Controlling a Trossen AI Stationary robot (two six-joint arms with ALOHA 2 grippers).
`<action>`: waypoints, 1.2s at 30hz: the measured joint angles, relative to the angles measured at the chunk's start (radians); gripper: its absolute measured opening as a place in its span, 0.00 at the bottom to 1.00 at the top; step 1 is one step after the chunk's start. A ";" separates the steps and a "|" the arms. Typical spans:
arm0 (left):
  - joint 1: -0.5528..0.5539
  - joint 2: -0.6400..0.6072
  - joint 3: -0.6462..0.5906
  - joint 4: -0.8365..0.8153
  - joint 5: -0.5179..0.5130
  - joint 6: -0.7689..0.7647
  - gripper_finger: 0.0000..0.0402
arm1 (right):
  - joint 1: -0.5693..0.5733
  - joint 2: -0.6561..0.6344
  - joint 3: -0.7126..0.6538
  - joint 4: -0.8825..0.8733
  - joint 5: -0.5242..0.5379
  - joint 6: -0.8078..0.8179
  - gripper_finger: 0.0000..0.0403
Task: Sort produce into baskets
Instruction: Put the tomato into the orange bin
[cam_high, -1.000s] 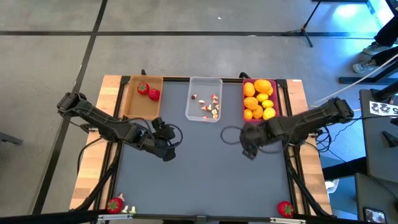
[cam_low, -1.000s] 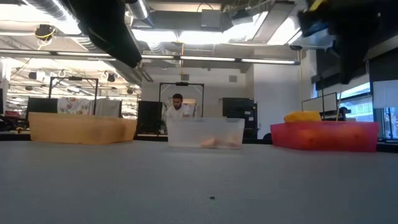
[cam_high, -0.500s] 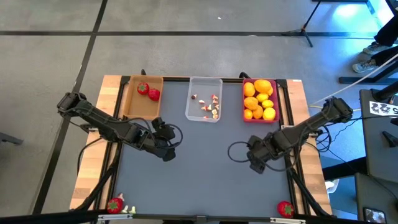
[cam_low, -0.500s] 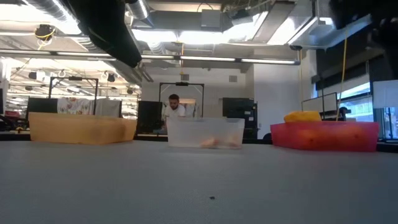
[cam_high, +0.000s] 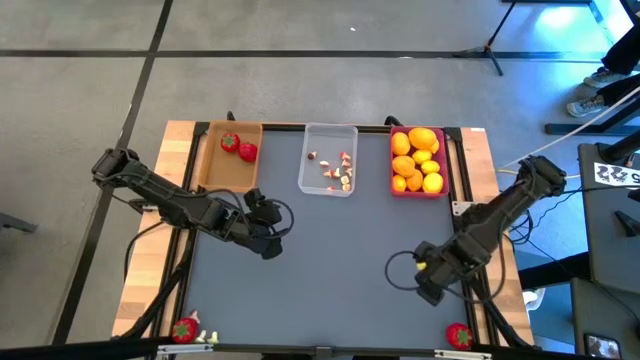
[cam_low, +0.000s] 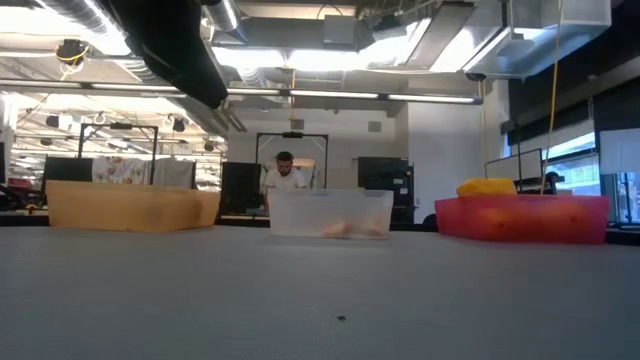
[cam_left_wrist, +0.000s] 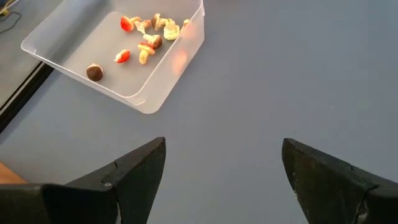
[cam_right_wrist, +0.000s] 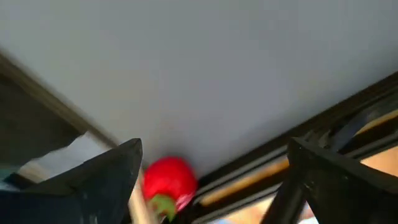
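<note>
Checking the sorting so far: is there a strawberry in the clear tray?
No: the clear tray holds only small mushroom bits; two strawberries lie in the tan tray.

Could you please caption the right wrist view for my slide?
Open right tool approaching a red strawberry at the table's edge.

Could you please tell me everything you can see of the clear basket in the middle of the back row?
The clear basket is a shallow rectangular tray of translucent plastic with rounded corners. It sits flat on the grey table at the far edge, between the tan basket and the pink basket, apart from both. Inside lie small mushroom-like pieces, white, red and brown. No pincer touches it.
</note>
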 joint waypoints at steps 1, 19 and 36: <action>0.000 0.000 0.000 0.000 0.000 0.000 0.79 | 0.010 0.000 0.000 0.026 -0.019 0.018 0.98; 0.000 0.000 0.000 0.000 0.001 0.020 0.79 | 0.047 0.156 0.000 0.218 -0.236 0.121 0.97; 0.000 0.000 0.000 0.000 0.000 0.056 0.79 | 0.191 0.357 0.000 0.279 -0.432 0.280 0.97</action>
